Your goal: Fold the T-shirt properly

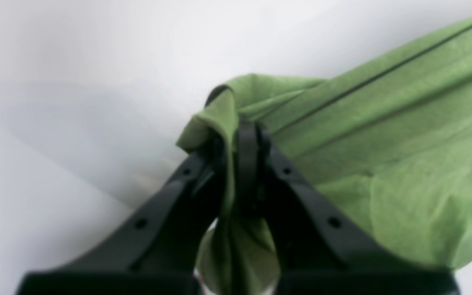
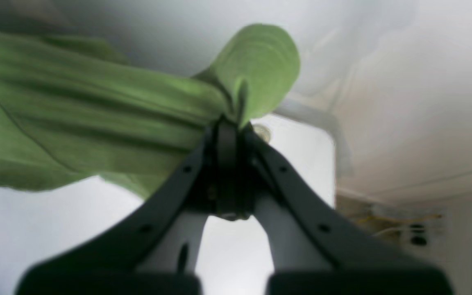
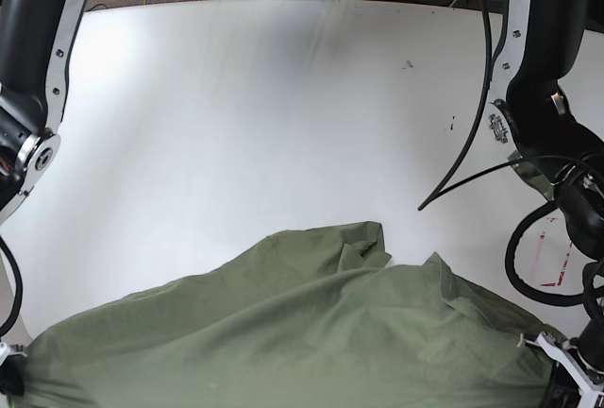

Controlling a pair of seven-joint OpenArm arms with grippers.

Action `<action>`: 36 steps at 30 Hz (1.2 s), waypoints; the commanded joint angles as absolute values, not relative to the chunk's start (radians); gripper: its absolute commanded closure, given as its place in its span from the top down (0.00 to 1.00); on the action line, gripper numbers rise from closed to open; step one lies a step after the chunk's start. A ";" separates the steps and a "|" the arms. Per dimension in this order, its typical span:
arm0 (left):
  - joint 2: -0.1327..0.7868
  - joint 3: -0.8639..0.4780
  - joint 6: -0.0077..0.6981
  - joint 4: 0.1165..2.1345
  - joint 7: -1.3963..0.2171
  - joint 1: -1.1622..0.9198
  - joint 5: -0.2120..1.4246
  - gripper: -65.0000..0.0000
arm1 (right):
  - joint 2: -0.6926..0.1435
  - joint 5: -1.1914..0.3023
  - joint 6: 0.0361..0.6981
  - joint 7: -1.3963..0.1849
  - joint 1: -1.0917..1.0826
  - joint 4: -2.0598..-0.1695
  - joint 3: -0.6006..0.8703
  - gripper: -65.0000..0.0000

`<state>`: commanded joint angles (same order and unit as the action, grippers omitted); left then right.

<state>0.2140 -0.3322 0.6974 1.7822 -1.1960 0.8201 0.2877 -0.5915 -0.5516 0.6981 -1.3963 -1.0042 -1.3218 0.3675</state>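
At the near edge of the white table [image 3: 283,106], the T-shirt [image 3: 302,332] hangs stretched between the arms, the left gripper [image 1: 240,135] and right gripper [image 2: 228,127] each clamped tight on a bunched corner. By my reading no fold is laid yet, so the folding is all to come. Collar, sleeves and lower hem fall out of frame, and both wrist views are blurred.

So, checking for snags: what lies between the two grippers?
Only the olive-green cotton T-shirt, stretched from left gripper to right gripper; base view shows it.
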 joint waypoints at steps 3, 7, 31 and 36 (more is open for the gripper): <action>0.213 -0.334 0.697 1.782 -1.196 0.751 0.288 0.00 | -0.591 -0.605 0.698 -1.396 -0.869 -1.356 0.417 0.00; 0.213 -0.334 0.697 1.782 -1.196 0.664 0.288 0.00 | -0.584 -0.639 0.698 -1.396 -0.723 -1.380 0.470 0.00; 0.242 -0.380 0.698 1.926 -1.330 -0.042 0.282 0.00 | -0.437 -0.687 0.698 -1.396 -0.015 -1.526 0.670 0.00; 0.243 -0.389 0.698 1.923 -1.330 -0.114 0.278 0.00 | -0.406 -0.682 0.698 -1.396 0.045 -1.550 0.670 0.00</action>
